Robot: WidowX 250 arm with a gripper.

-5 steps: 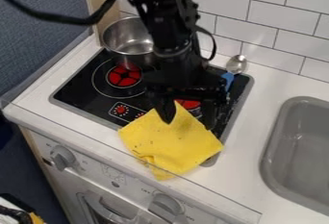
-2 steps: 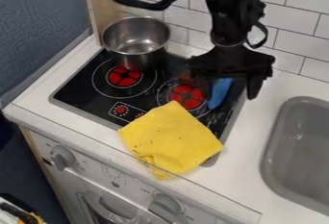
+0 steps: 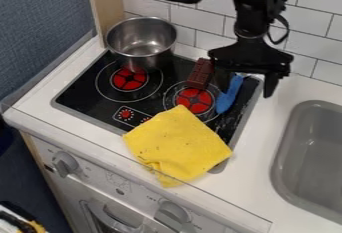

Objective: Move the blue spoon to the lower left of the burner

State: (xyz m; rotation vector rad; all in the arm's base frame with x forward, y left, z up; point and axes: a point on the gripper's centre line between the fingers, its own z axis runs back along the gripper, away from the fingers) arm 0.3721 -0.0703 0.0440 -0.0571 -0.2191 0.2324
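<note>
White tiles (image 3: 202, 23) are backing the stovetop (image 3: 77, 89) as I am hovering the end effector (image 3: 247, 85), spread, over its far-right corner, the blue spoon (image 3: 228, 95) lying at the burner's (image 3: 194, 101) right edge.

Pot (image 3: 141, 46) back left, spoon (image 3: 228, 97) right of burner (image 3: 194, 101), cloth (image 3: 177, 144) in front — sink (image 3: 317, 152) right
</note>
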